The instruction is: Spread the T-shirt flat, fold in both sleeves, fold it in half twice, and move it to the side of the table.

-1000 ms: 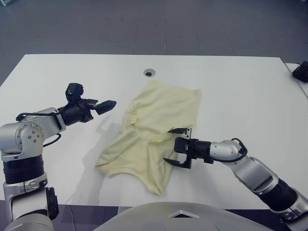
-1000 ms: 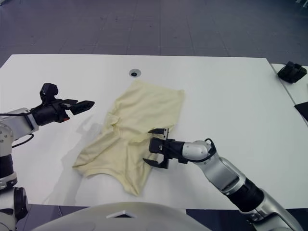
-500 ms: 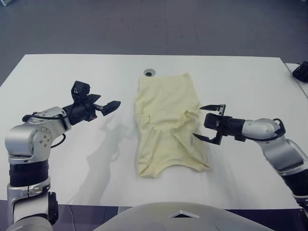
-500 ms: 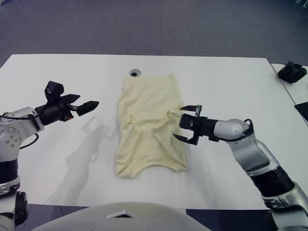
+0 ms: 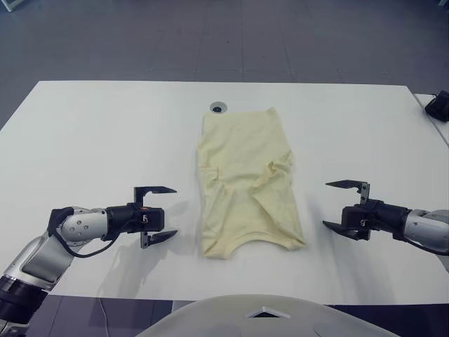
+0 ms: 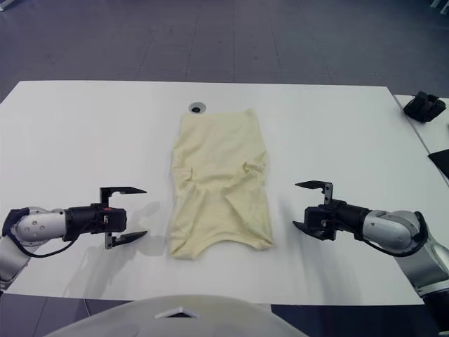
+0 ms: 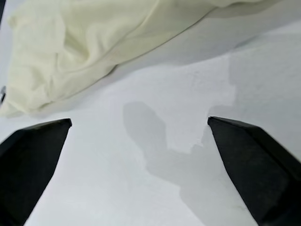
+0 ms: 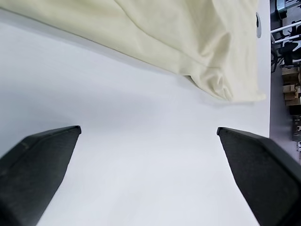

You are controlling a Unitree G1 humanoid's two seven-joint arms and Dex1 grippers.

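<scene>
Both hands are wide open holding nothing, left hand and right hand low over the white counter either side of the rumpled yellow T-shirt lying mid-counter.

- Plain pale-yellow fabric T-shirt: one even colour, no print.
- Flat white bench: unpatterned.
- Matte black fingers on the left gripper and right gripper.
- Small round grommet: grey ring, dark centre.
- Smooth floor: dull grey.
</scene>
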